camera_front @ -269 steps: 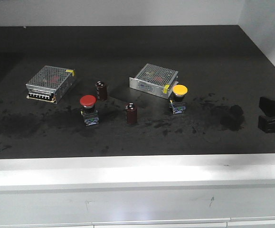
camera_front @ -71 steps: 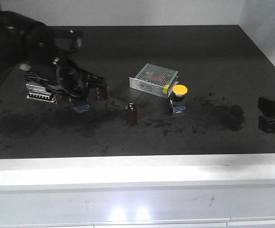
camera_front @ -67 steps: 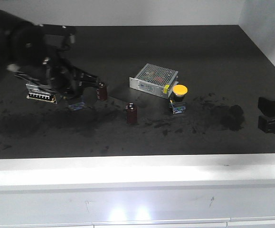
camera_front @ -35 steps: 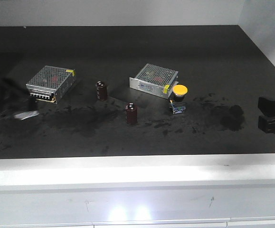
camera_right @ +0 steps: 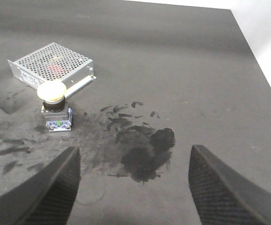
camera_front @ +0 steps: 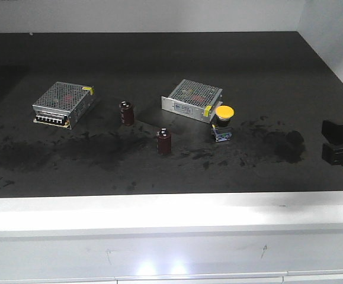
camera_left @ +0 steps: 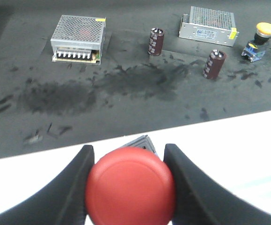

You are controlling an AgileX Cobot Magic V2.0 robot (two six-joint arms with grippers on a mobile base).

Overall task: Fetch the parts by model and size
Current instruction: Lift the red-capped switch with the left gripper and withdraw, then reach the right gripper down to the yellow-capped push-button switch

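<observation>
Red-capped switch [camera_left: 130, 187] gone from table [camera_front: 159, 59], gripped in left pincer [camera_left: 127, 161], right pincer [camera_right: 133, 157] open, yellow-capped switch [camera_front: 223, 123] upright

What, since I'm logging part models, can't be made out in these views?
- Red switch, left wrist view: base almost wholly hidden behind its cap; the left gripper runs off the bottom edge.
- Silver box label, front view: print too small to read.
- Right gripper, front view: cut off by the right edge.
</observation>
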